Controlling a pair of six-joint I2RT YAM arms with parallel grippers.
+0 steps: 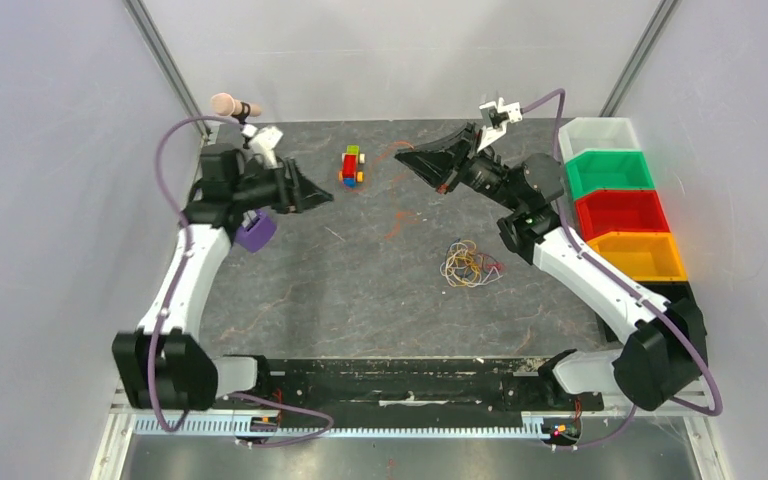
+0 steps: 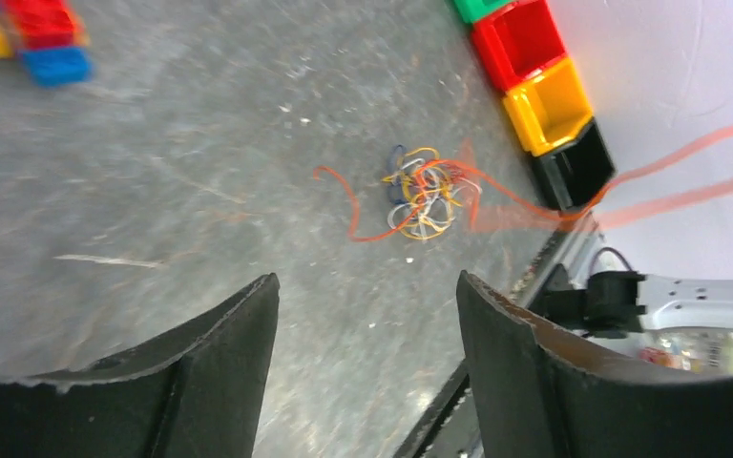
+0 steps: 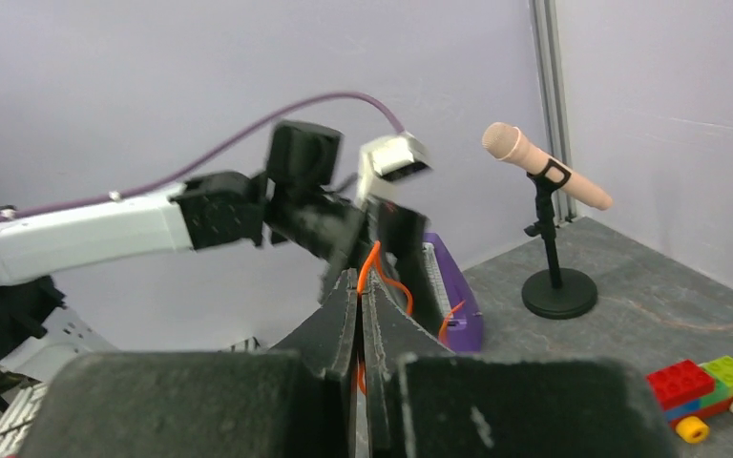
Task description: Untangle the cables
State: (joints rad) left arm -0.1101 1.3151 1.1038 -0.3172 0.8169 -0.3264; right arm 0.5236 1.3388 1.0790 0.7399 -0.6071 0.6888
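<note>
Overhead, the cables lie as a small tangled bunch on the dark tabletop, nearer the right arm, well apart from the toy car at the far side. Both tools hang raised above the far half: the left tool and the right tool.

From the left wrist, its fingers stand wide apart, holding nothing; the bunch lies beyond them, an orange strand trailing off toward the coloured bins.

From the right wrist, the fingers are pressed together on an orange cable. A microphone stands behind.
</note>
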